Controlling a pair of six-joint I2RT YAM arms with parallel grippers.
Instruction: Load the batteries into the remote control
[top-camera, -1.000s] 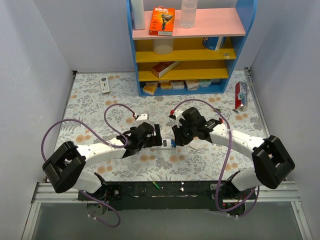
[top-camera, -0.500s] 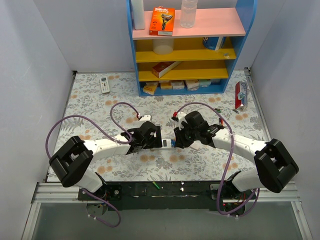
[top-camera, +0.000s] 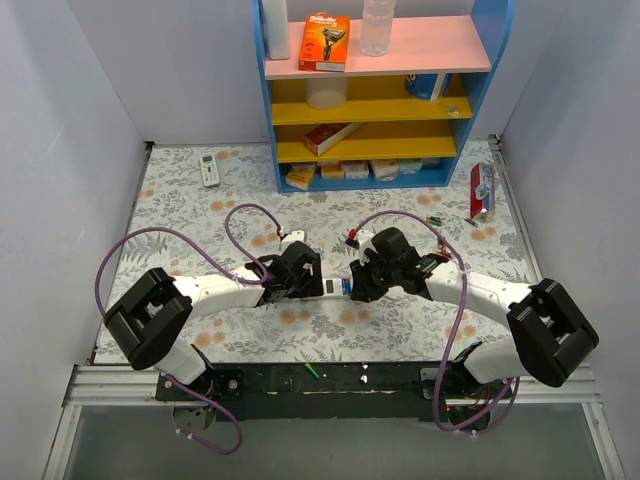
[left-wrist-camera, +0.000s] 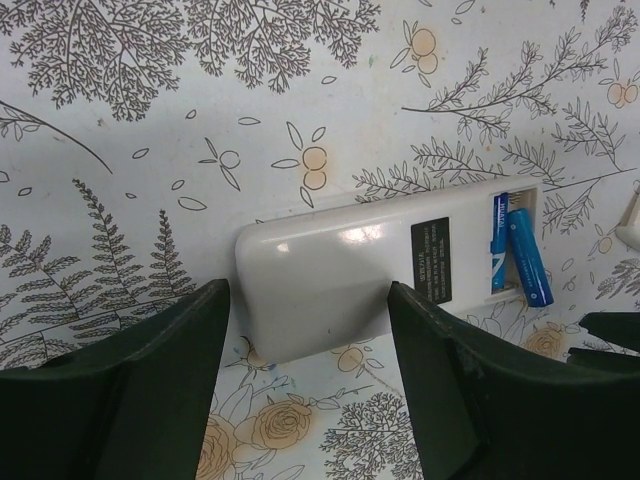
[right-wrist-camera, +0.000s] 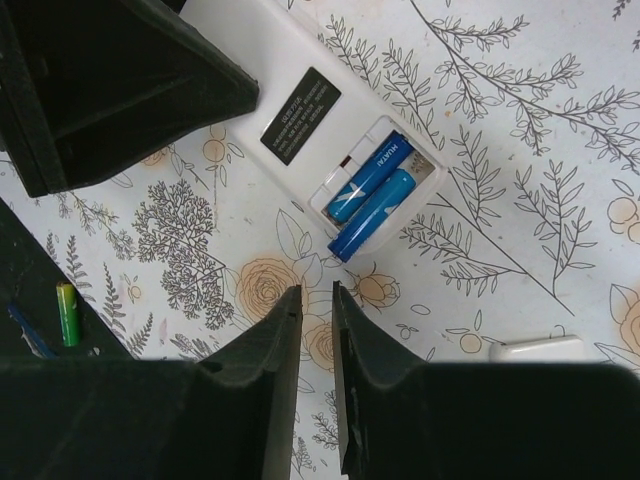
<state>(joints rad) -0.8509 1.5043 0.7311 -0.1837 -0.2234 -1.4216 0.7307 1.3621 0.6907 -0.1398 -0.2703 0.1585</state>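
While the remote control (top-camera: 331, 287) lies back-up on the floral bench (top-camera: 180, 220), your two hands close on it in the top view, the left from 9 o'clock and the right from 3 o'clock. Its long axis runs 9 to 3 o'clock there, with the rounded plain end toward the left arm and the open battery recess toward the right arm.

From the left wrist you see the same line tipped slightly, about 8 to 2 o'clock. Your left hand (left-wrist-camera: 307, 300) stands well open and grips nothing. One finger sits just off the rounded end and the other is in front of the body near the black label.

Two blue batteries (right-wrist-camera: 368, 196) sit side by side in the recess, lying across the remote's width. The outer one's end pokes past the edge of the remote.

Your right hand (right-wrist-camera: 310, 300) is drawn in to a narrow slit with only the bench cloth showing through it, so it is empty. Its tips hover just at 7 o'clock from the recess.

A green-and-yellow cell (right-wrist-camera: 66, 312) lies on the dark strip at 9 o'clock in the right wrist view. A small white piece (right-wrist-camera: 540, 348) rests on the cloth at 4 o'clock; you cannot tell what it is.
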